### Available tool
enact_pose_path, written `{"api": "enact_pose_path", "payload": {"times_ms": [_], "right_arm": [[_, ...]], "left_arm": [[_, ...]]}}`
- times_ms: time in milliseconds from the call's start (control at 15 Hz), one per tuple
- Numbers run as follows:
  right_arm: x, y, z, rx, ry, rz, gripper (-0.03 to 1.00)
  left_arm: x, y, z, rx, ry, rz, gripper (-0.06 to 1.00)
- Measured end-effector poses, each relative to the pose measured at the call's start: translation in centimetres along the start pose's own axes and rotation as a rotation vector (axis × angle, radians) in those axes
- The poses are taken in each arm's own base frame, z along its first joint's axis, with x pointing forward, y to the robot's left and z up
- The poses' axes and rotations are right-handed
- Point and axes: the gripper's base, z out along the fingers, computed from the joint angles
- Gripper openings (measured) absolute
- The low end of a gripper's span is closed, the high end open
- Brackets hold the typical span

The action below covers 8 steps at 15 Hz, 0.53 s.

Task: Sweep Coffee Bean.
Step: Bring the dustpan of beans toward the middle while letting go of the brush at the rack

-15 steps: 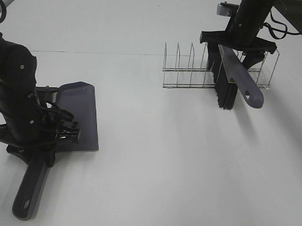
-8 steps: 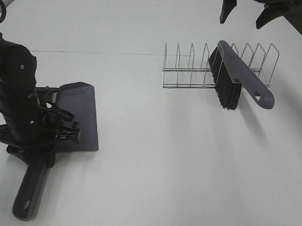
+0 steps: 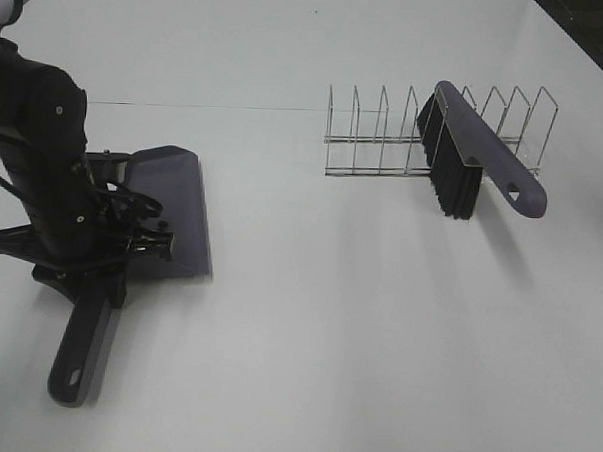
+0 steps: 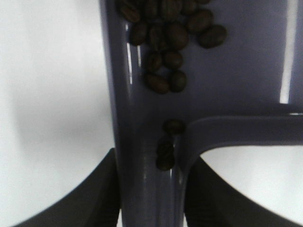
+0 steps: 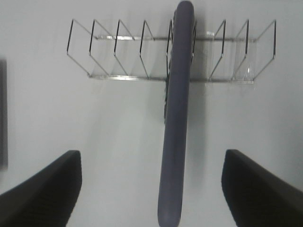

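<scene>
Left gripper (image 3: 100, 245): at 9 o'clock on the table (image 3: 328, 317), squeezed tight on the dustpan (image 3: 167, 205) handle.
Coffee beans (image 4: 168, 35): a dark bunch inside the dustpan, some by the handle.
Right gripper (image 5: 151, 189): fingers spread wide, holding nothing.
Brush (image 3: 480, 159): at 2 o'clock, leaning in the wire rack (image 3: 375, 139).
</scene>
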Motion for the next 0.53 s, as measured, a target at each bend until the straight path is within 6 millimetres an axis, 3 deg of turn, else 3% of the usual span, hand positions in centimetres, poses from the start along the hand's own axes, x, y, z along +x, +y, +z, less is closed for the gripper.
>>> {"api": "enact_pose_path", "payload": {"times_ms": [267,533], "right_arm": [[6.0,-0.6,-1.5,0.008,0.082,0.000,0.77],[9.2,-0.8,-2.6,0.007,0.067,0.001,0.77]], "left_arm": [[-1.6,-0.7,-0.1,0.000,-0.012,0.038,0.34],[-2.3,-1.0,1.1,-0.021,0.023,0.093,0.34]]}}
